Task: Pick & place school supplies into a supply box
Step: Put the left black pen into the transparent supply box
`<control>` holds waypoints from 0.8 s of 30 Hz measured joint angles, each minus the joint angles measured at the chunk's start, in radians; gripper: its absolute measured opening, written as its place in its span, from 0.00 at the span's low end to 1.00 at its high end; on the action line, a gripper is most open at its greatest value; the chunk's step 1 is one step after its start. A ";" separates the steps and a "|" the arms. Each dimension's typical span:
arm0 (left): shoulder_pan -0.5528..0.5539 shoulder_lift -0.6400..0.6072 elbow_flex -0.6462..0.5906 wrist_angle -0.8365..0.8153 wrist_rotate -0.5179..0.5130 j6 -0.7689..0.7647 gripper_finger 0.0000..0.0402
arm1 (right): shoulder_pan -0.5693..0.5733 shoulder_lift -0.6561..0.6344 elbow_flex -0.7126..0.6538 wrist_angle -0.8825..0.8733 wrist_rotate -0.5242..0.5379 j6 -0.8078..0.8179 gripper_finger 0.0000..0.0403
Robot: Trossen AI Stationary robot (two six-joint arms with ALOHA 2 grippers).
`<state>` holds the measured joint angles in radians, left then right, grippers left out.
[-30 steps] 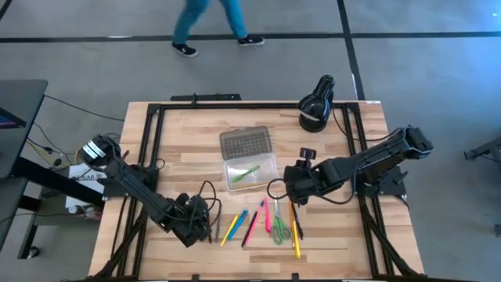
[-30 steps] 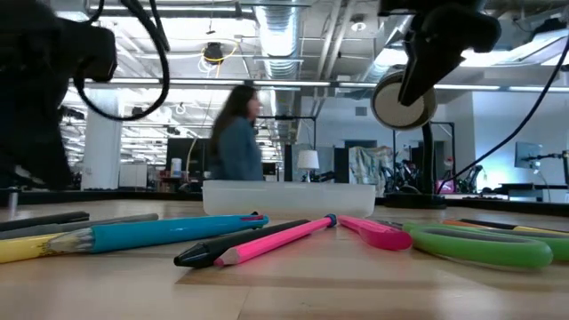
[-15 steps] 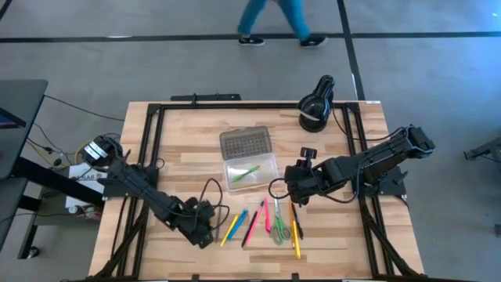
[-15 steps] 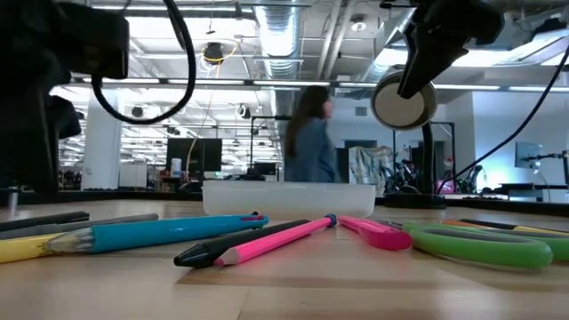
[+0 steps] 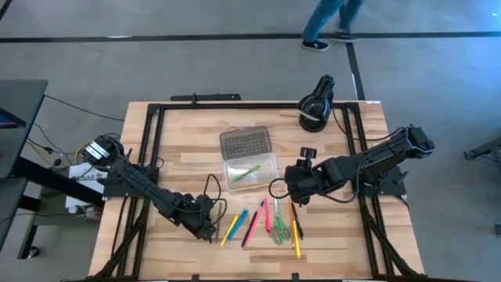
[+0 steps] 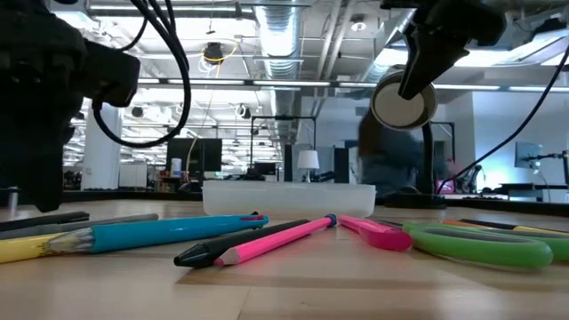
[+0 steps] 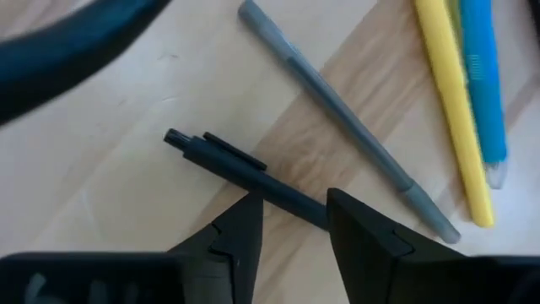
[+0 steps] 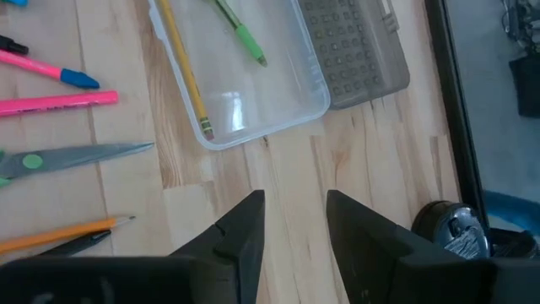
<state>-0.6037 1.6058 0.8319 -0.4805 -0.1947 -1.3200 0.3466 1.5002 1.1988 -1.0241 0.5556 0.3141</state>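
Note:
Several pens and pencils lie in a row near the table's front edge: a yellow one, blue, pink, green-handled scissors and an orange pencil. To their left lie a dark pen and a grey pen. My left gripper is open and points down, one finger on each side of the dark pen. The clear supply box stands open and holds a green pen and a yellow pencil. Its dotted lid lies back. My right gripper hovers open to the right of the box. My left gripper's fingers stand across the dark pen's barrel, coming from above; the pen lies flat on the table. Whether the fingers touch it, I cannot tell.
A black round lamp-like object stands at the far right corner. Black cables loop beside both arms. A person walks past beyond the table's far edge. Bare wood lies left of the box and along the front edge.
My left gripper has barely moved, but has turned a little. The person beyond the far edge has walked from left to right. The pens and the box have not moved.

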 joint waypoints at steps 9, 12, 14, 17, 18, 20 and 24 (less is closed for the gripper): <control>0.005 0.017 -0.015 -0.002 0.016 -0.029 0.40 | 0.000 0.000 0.000 0.003 0.000 0.000 0.30; 0.007 0.030 -0.014 0.007 0.014 -0.023 0.41 | 0.000 0.001 0.000 0.006 0.000 0.000 0.30; 0.009 0.030 -0.014 0.007 0.020 -0.016 0.41 | 0.000 0.001 0.000 0.011 0.000 -0.001 0.30; 0.015 0.030 -0.014 -0.013 0.041 0.006 0.41 | 0.000 0.001 0.000 0.012 0.000 -0.001 0.30; 0.015 0.030 -0.013 -0.027 0.051 0.020 0.41 | 0.000 0.001 0.000 0.013 0.000 -0.001 0.30; 0.016 0.030 -0.012 -0.064 0.067 0.049 0.41 | 0.000 0.001 0.000 0.013 0.000 -0.001 0.30; 0.016 0.029 -0.011 -0.134 0.083 0.103 0.41 | 0.000 0.001 0.000 0.014 0.000 -0.001 0.30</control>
<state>-0.5880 1.6352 0.8207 -0.6141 -0.1122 -1.2168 0.3470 1.5013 1.1988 -1.0100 0.5552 0.3136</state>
